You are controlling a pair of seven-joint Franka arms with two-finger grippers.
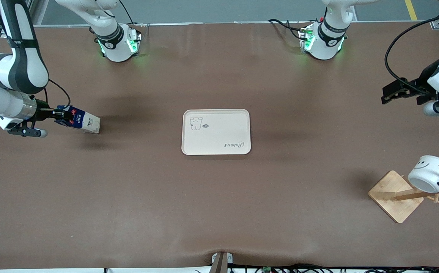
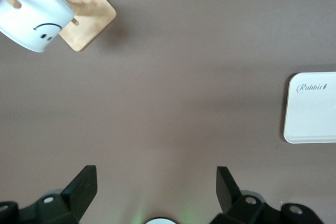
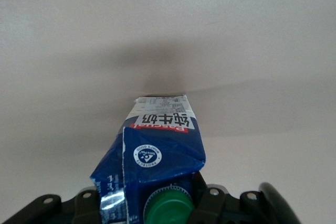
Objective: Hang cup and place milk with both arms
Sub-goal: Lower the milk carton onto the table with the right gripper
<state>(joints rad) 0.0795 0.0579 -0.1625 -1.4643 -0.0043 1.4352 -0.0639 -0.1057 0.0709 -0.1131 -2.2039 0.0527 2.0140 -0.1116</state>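
Observation:
The milk, a dark blue carton with a white lower part, stands upright at the right arm's end of the table. My right gripper is shut on its gable top. In the right wrist view the milk points away from my right gripper, and its green cap sits between the jaws. The cup hangs by its black handle on a wooden rack at the left arm's end. My left gripper is open and empty in the air above the table there. The left wrist view shows the cup and my left gripper.
A cream tray with a small bear drawing lies at the table's middle; its corner shows in the left wrist view. The rack's wooden base lies under the cup. The brown table is bare around them.

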